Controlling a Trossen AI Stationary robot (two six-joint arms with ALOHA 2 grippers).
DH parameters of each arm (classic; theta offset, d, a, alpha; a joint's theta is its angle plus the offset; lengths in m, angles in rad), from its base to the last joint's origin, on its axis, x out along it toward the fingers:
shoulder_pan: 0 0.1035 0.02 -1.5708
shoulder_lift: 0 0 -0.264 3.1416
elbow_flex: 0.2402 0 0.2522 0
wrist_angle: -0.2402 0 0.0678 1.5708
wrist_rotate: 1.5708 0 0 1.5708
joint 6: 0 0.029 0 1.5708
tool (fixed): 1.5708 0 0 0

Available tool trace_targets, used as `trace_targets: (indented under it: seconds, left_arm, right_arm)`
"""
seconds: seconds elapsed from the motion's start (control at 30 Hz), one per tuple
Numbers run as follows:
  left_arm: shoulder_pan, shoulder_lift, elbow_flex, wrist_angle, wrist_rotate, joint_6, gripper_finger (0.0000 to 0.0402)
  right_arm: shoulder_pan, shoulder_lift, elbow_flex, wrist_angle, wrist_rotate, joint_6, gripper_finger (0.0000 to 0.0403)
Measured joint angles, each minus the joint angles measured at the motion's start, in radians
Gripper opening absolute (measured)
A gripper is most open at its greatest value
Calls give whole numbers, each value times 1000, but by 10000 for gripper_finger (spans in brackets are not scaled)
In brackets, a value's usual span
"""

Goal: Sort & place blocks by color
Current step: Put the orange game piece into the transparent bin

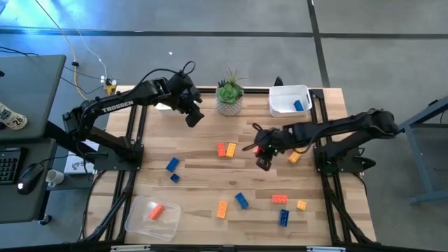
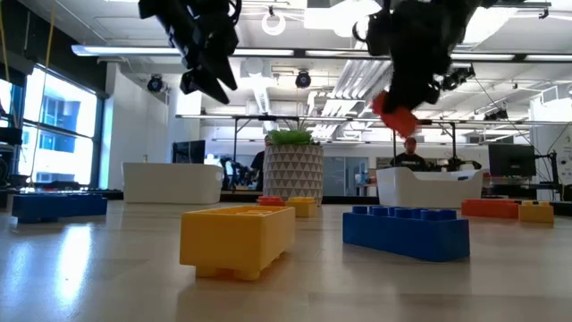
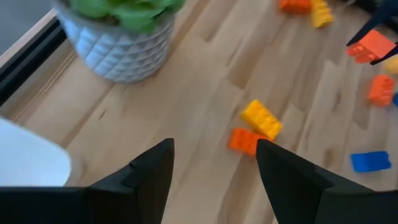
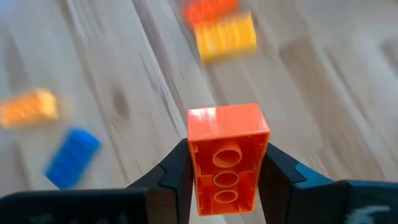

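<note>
Red-orange plastic marks the block (image 4: 226, 158) now clamped between the fingers of the right pincer (image 1: 264, 157), held clear above the middle of the wooden surface (image 1: 203, 210); in the low view it is seen hanging well off the wood. Sorting is judged to be at an early stage. One blue block (image 1: 299, 106) is seen inside the white tray (image 1: 278, 93) at the far right corner, and one red-orange block (image 1: 155, 211) lies in the clear tray (image 1: 136, 222) at the near left. About a dozen loose blocks remain scattered, among them a red-orange and yellow pair (image 1: 225, 150) near the centre. The left pincer (image 1: 193, 115) is held spread and empty, raised beside the potted plant (image 1: 229, 94).
</note>
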Motion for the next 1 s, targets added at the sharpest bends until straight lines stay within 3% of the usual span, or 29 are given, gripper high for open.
trace_targets:
  seconds: [0.27, 0.67, 1.0]
  left_arm:
    - [-70, 0, 0, 90, 60, 37, 213]
    - [-197, 0, 0, 299, 155, 131, 214]
    - [-230, 0, 0, 403, 157, 76, 249]
  right_arm:
    - [-37, -70, 0, 215, -6, -3, 110]
    - [-75, -78, 0, 545, -61, -7, 110]
    - [-89, -79, 0, 686, -115, -8, 110]
